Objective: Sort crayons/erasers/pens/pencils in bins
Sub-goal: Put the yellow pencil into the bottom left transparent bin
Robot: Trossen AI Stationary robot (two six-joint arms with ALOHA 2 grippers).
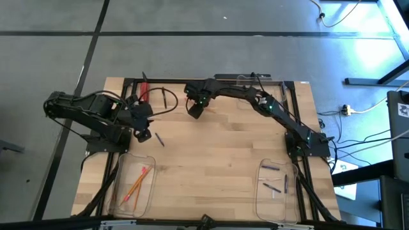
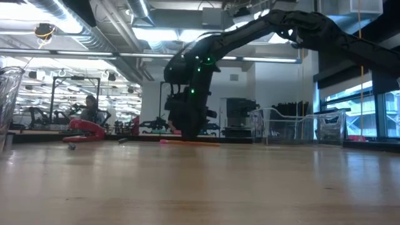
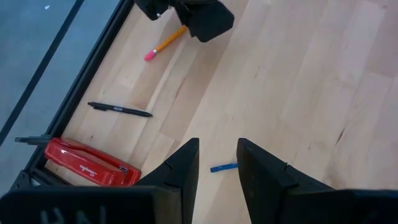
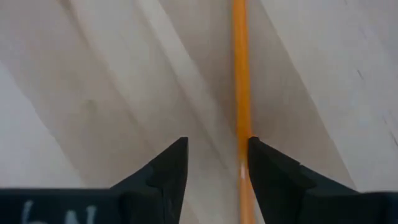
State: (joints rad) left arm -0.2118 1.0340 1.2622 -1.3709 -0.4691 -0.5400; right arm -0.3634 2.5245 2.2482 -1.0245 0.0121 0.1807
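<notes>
An orange pencil [image 4: 241, 74] with a pink end [image 3: 150, 55] lies flat on the wooden table near its far edge. My right gripper [image 4: 217, 163] is open, pointing down over the pencil's shaft, low to the table [image 2: 187, 131]. The shaft runs between the fingers, close beside one of them. My left gripper [image 3: 217, 165] hangs open above the table's left part, over a small blue crayon [image 3: 224, 167]. A black pen [image 3: 120, 110] lies near the far-left edge. My right gripper straddles the pencil's shaft [image 4: 242, 155] from above, its fingers lying along the pencil. One finger [image 4: 267, 171] stands right beside the shaft; I cannot tell whether it touches. The pencil rests on the table.
A red stapler [image 3: 87, 163] sits at the far-left corner. A clear bin [image 1: 148, 199] at the near left holds pencils, another [image 1: 271, 206] at the near right holds dark sticks, and a third [image 2: 294, 125] stands at the far right. Bare wood lies between them.
</notes>
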